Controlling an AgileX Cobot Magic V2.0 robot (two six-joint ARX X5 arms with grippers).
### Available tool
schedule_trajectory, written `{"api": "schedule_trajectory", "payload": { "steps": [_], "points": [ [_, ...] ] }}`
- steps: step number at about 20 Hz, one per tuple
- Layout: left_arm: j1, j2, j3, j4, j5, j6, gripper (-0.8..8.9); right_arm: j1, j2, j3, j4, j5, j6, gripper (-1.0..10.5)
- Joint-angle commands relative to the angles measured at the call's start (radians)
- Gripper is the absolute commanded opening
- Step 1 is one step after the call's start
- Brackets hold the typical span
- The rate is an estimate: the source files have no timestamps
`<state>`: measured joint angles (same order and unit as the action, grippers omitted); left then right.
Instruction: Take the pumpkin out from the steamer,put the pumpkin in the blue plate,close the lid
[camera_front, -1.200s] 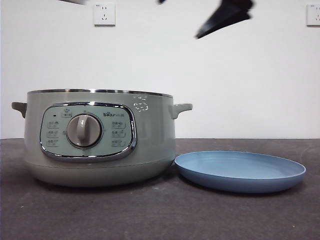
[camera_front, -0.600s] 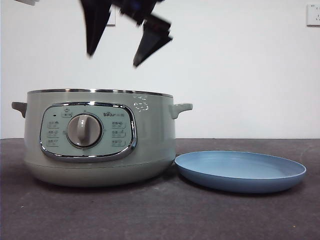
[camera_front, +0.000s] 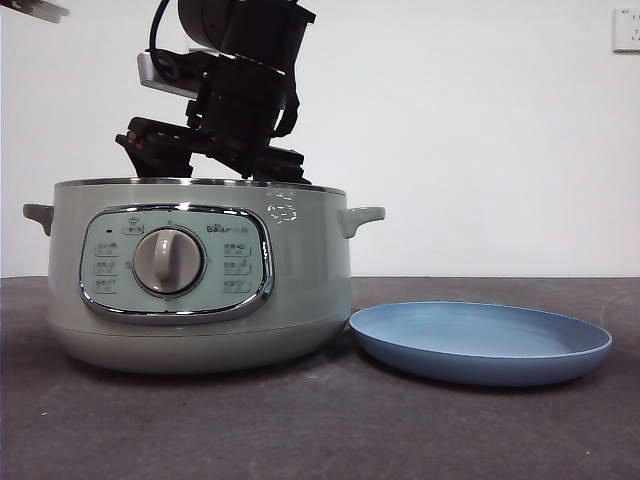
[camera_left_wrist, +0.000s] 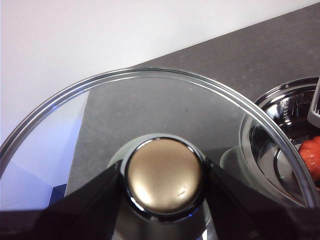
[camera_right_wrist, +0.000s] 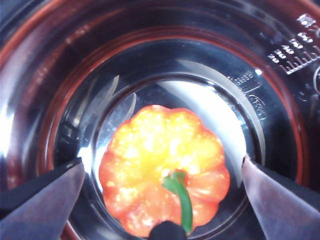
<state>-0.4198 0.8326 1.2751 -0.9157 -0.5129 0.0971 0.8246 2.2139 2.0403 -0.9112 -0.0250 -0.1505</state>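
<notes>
the pumpkin (camera_right_wrist: 165, 192) sits inside the steamer (camera_front: 200, 275), with the blue plate (camera_front: 480, 342) just beside it.

Lab-like: bare white wall (camera_front: 480, 150), dark table (camera_front: 320, 430).

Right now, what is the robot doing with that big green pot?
The right gripper is down inside the steamer, its jaws spread wide on either side of the pumpkin sitting at the bottom, not gripping it yet. The left gripper is holding the lid by its knob, off to the side of the pot. The blue plate sits beside the steamer with nothing on it.
</notes>
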Motion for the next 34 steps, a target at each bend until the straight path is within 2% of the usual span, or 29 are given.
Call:
{"api": "schedule_trajectory", "payload": {
  "steps": [1,2,4,5,10,15,18,20,22,24,29,34],
  "points": [
    [0.001,-0.011,0.009,0.039,-0.011,0.013,-0.08,0.002,0.032,0.001,0.005,-0.014,-0.007,5.6],
    [0.001,-0.011,0.009,0.039,-0.011,0.013,-0.09,0.001,0.033,0.001,0.005,-0.029,-0.003,4.9],
    [0.001,-0.011,0.009,0.039,-0.011,0.013,-0.08,0.002,0.032,0.001,-0.003,-0.027,-0.004,1.2],
    [0.001,-0.011,0.009,0.039,-0.010,0.013,-0.09,0.002,0.032,0.001,-0.006,-0.027,-0.004,-0.2],
    [0.001,-0.011,0.009,0.039,-0.008,0.013,-0.08,0.001,-0.042,0.001,-0.050,-0.021,0.004,-0.1],
    [0.001,-0.008,0.009,0.076,-0.004,0.013,-0.08,-0.069,-0.263,0.001,-0.314,-0.021,0.006,-0.1],
    [0.001,-0.008,0.009,0.085,-0.002,0.013,-0.09,-0.179,-0.380,-0.006,-0.465,-0.020,0.101,-0.1],
    [0.001,-0.008,0.009,0.085,0.000,0.013,-0.09,-0.249,-0.476,-0.077,-0.465,-0.015,0.143,-0.1],
    [0.001,-0.008,0.009,0.085,0.025,0.013,-0.09,-0.291,-0.560,-0.171,-0.465,0.041,0.169,-0.1],
    [0.001,-0.008,0.009,0.086,0.051,0.012,-0.09,-0.329,-0.659,-0.307,-0.453,0.113,0.194,-0.1],
    [0.000,-0.008,0.009,0.104,0.059,0.012,-0.08,-0.378,-0.856,-0.655,-0.243,0.106,0.225,-0.1],
    [0.000,-0.008,0.009,0.129,0.129,0.008,-0.08,-0.376,-0.840,-0.865,0.022,0.089,0.232,-0.1]
  ]
}}
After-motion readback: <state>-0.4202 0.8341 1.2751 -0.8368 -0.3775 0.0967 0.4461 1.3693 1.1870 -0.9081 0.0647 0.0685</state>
